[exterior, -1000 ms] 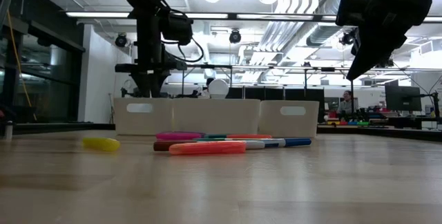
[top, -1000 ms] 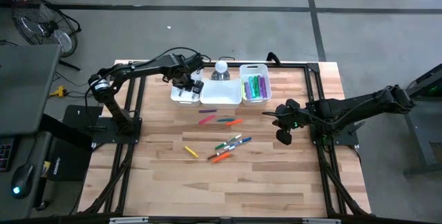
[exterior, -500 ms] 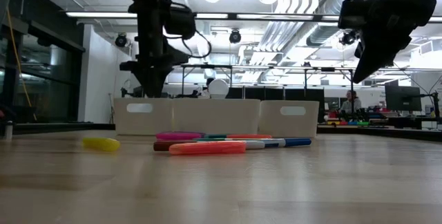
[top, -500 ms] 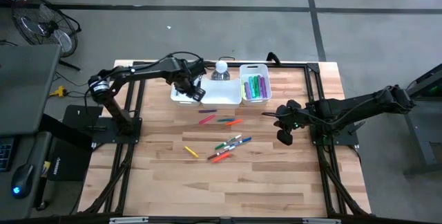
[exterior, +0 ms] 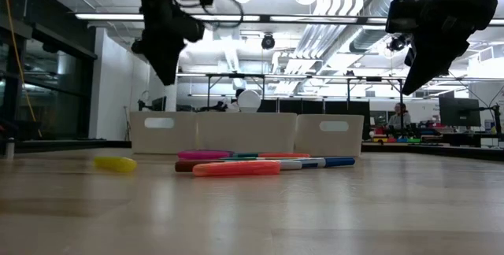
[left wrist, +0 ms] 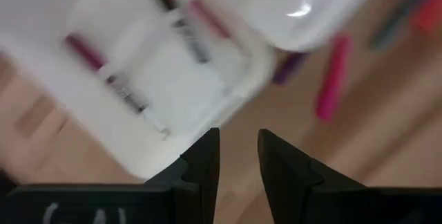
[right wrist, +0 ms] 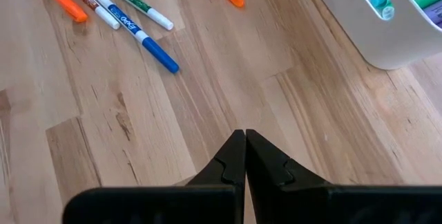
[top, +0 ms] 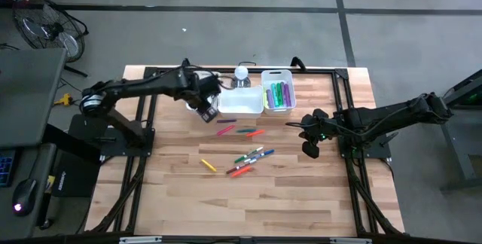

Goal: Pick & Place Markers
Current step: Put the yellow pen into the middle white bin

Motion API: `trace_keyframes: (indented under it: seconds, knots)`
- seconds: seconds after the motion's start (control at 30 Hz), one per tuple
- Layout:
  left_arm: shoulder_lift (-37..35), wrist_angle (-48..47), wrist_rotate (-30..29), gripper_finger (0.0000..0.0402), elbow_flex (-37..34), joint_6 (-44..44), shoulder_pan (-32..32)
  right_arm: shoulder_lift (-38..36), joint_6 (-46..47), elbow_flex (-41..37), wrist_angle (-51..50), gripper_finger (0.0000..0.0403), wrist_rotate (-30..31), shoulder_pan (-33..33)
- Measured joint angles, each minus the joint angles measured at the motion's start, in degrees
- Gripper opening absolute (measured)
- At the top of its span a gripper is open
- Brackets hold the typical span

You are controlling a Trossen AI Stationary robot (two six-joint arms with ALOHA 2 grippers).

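At the table's 12 o'clock edge sit three white bins in a row. The left bin (left wrist: pixel 173 79) has a couple of markers in it, the middle bin (top: pixel 241 105) looks near empty, and the right bin (top: pixel 278 97) is packed with green and purple ones.

Left gripper (top: pixel 208 111) hangs off the left bin's 6 o'clock corner, nothing held, fingers a small gap apart per its wrist view. Right gripper (top: pixel 309 147) hovers at the table's 3 o'clock side, well clear of everything, fingers pressed together and empty.

Loose markers (top: pixel 248 160) are on the wood mid-table:
- pink marker (top: pixel 225 130) nearest the left gripper, roughly at its 5 o'clock, with a dark purple one just above it by the middle bin's front wall
- green and orange ones beside that, toward 3 o'clock
- a cluster further toward 6 o'clock: blue marker (right wrist: pixel 152 50), green, red, orange marker (exterior: pixel 236 168)
- yellow marker (top: pixel 208 166) off alone at the cluster's 9 o'clock

Step in hand, my read: left arm is between picks, heading for the next marker. Roughly half the job left (about ten loose).

Next move: spread the fingers wider, line them across the yellow marker's barrel, drop straight down. It lies clear of its neighbours, so the descent shouldn't nudge them.
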Motion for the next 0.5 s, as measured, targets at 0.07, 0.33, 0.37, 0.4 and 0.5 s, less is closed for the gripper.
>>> trace_keyframes:
  seconds: [0.07,0.33,0.37,0.4,0.5]
  knots:
    - [-1.96,0.99,1.84,0.0097,-1.36,3.76,-2.65,0.0,0.0,0.0,0.0,0.0,0.0,0.0]
    - [-9.55,9.05,11.09,0.0097,-15.49,7.22,-14.31,-0.24,0.24,0.0,0.0,0.0,-2.31,0.0]
    - [-11.01,9.91,11.7,0.0097,-17.94,6.54,-15.56,-0.38,0.22,0.0,0.0,0.0,-2.56,0.0]
    - [-11.82,10.84,12.49,0.0097,-19.98,5.69,-16.9,-0.6,0.24,0.01,-0.04,0.0,-2.62,0.0]
    - [-13.81,17.46,12.96,0.0097,-24.09,3.84,-20.79,-1.52,1.2,0.01,-0.48,0.0,-2.86,0.02]
